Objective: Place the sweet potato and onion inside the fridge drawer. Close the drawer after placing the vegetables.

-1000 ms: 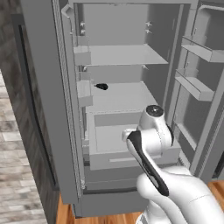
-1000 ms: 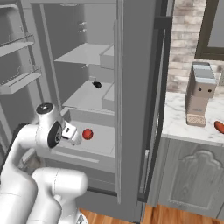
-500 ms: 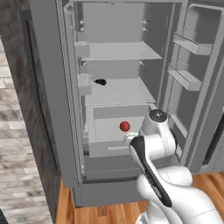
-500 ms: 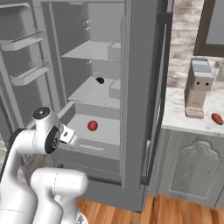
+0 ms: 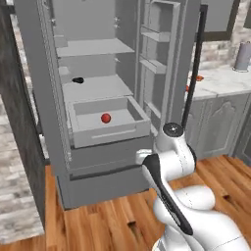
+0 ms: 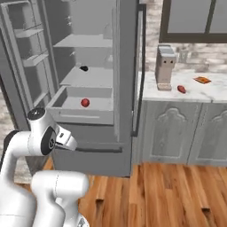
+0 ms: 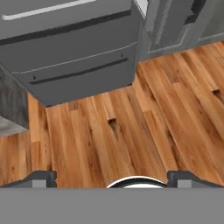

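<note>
base views flank fridge (image 5: 98,98), hand view floorward

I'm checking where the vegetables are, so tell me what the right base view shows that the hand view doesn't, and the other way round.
Right base view: the onion lying in the open fridge drawer, and the sweet potato on the counter near an orange packet. Hand view: the jaws standing wide open and empty, looking down at the boards. Both: the wooden floor and the lower freezer drawers with dark bars.

White rounded arm (image 5: 171,162), dark grey joint caps, black strip along link; two dark fingertips (image 7: 41,177).
</note>
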Robot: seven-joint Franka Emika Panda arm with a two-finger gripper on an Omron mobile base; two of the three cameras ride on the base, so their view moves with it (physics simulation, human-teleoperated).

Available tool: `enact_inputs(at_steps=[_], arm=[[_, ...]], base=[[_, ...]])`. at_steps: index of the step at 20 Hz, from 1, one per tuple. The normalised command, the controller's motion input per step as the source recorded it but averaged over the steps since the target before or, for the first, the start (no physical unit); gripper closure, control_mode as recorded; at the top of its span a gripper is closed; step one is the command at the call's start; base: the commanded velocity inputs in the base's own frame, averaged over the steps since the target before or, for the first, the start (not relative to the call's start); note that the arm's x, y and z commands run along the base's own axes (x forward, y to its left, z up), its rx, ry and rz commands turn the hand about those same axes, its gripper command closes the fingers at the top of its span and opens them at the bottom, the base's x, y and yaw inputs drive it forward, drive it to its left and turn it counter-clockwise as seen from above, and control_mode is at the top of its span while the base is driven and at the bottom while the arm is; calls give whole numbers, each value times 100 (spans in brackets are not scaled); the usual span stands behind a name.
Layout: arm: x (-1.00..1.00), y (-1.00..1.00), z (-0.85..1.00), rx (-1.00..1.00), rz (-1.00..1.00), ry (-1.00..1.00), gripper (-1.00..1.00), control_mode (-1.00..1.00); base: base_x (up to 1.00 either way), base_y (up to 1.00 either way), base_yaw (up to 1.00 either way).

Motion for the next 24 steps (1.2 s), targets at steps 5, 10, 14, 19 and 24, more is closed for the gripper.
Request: enact_inputs(at_steps=[5,10,14,19,24], arm=[[0,0,0,0,0,0,-100,100],[0,0,0,0,0,0,-100,100],[0,0,0,0,0,0,-100,100],[0,0,0,0,0,0,-100,100],[0,0,0,0,0,0,-100,100]], base=[[-22,-55,-71],[28,-95,-62],[57,-100,-31],[90,-75,9],[100,-3,25]])
